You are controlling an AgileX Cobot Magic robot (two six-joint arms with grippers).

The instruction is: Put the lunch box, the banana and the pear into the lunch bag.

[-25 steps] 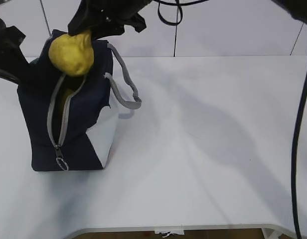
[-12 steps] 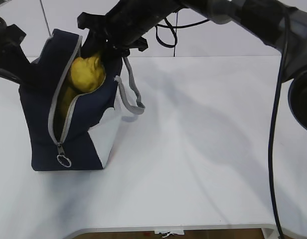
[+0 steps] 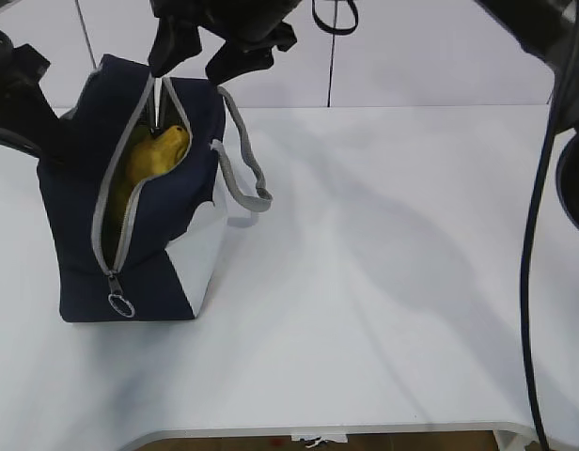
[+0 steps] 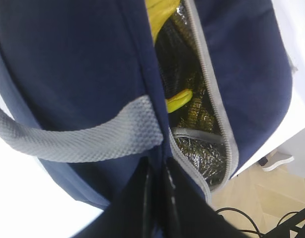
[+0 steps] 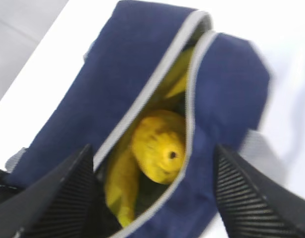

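At the far left, the left gripper [image 4: 157, 191] pinches the rim of the lunch bag [image 3: 83, 178], which stands unzipped on the left of the table [image 3: 383, 282]. Inside it lie the banana [image 5: 120, 186] and the pear [image 5: 157, 148]. Above the opening, the right gripper [image 5: 152, 191] hangs spread and empty.

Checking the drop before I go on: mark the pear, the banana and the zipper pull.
pear [image 5: 160, 146], right wrist view, rounded body
banana [image 5: 122, 191], right wrist view, curved side beside the pear
zipper pull [image 3: 120, 304], exterior view, metal ring
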